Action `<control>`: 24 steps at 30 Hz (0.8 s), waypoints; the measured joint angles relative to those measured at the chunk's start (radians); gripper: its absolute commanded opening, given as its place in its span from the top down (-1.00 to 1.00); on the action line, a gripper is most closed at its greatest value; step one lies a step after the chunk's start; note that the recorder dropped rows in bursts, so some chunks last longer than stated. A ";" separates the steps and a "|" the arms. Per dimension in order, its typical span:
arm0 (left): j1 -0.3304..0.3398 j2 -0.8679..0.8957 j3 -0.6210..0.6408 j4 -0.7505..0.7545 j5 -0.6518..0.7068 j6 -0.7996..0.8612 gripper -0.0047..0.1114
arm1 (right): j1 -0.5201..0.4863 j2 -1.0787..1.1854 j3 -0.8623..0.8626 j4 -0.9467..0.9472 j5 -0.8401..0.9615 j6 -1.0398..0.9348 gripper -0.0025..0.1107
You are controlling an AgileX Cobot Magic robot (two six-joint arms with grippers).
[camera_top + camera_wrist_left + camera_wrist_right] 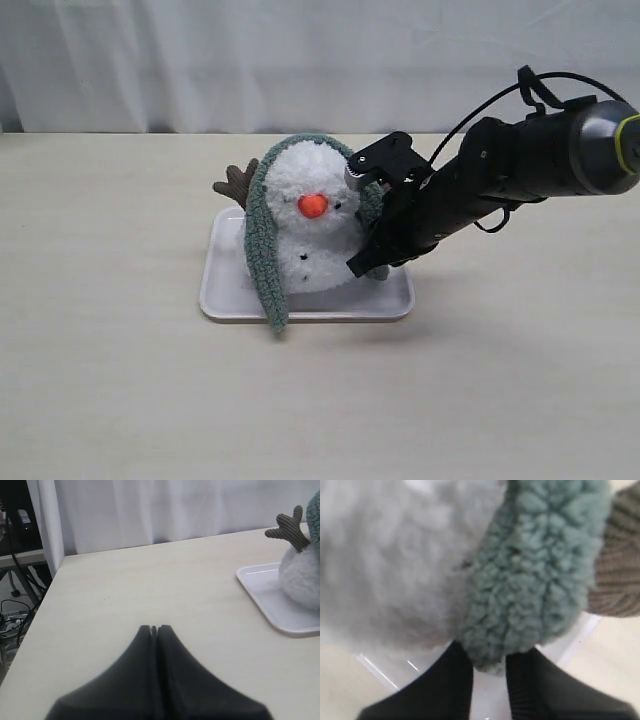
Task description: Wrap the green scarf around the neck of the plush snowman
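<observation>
Desk (120,380) in front of me carries a white tray (225,290), and the plush snowman (310,235) sits on it, one brown twig arm (237,185) sticking out at its 10 o'clock. The green scarf (262,250) arches over its head. One end hangs at the snowman's 7 o'clock, past the tray's edge; the other drops at 4 o'clock, where the right fingers (455,680) clamp its tip. The left fingers (145,650) are pressed together on nothing, over bare desk, well apart from the tray.

right arm (520,165) is done all in matte black; a thin black cable (527,88) is looped behind the gripper (490,658), a yellow-green-ringed grey cap (603,135) fitted further back.
</observation>
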 measured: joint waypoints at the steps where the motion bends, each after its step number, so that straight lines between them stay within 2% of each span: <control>1: 0.000 0.000 0.000 0.000 0.000 0.000 0.92 | 0.000 0.000 0.000 0.000 -0.003 0.000 0.88; 9: 0.000 0.000 0.000 0.000 0.000 0.000 0.92 | 0.000 -0.020 0.000 0.001 0.072 0.000 0.88; 24: 0.000 0.000 0.000 0.000 0.000 0.000 0.92 | 0.000 -0.208 0.000 0.003 0.205 0.048 0.88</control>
